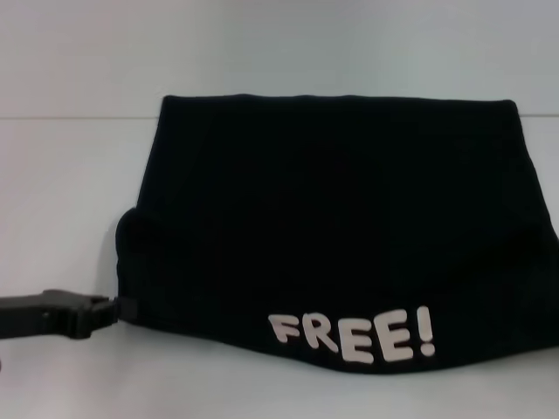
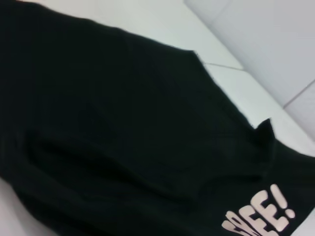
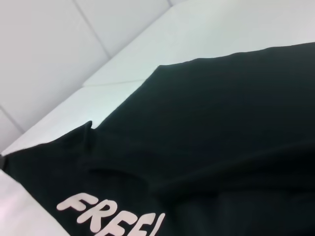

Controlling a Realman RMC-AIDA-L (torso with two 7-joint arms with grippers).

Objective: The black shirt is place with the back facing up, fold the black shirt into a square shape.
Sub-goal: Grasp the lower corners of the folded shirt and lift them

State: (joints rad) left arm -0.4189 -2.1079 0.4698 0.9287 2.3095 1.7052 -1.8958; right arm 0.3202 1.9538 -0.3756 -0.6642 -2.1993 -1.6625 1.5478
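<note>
While pinching the shirt's near-left corner, left gripper (image 1: 112,307) at the table's (image 1: 79,157) left edge, jaws narrow on a tab of cloth. Black shirt (image 1: 332,218) to its right, folded, long axis left to right, "FREE!" lettering (image 1: 354,336) along the near edge. Right gripper out of sight. Likely next: dragging the shirt toward the near side.

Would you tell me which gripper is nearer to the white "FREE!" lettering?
Left. The left gripper meets the black shirt's near-left edge, beside the lettering. The right gripper is out of the head view.
</note>
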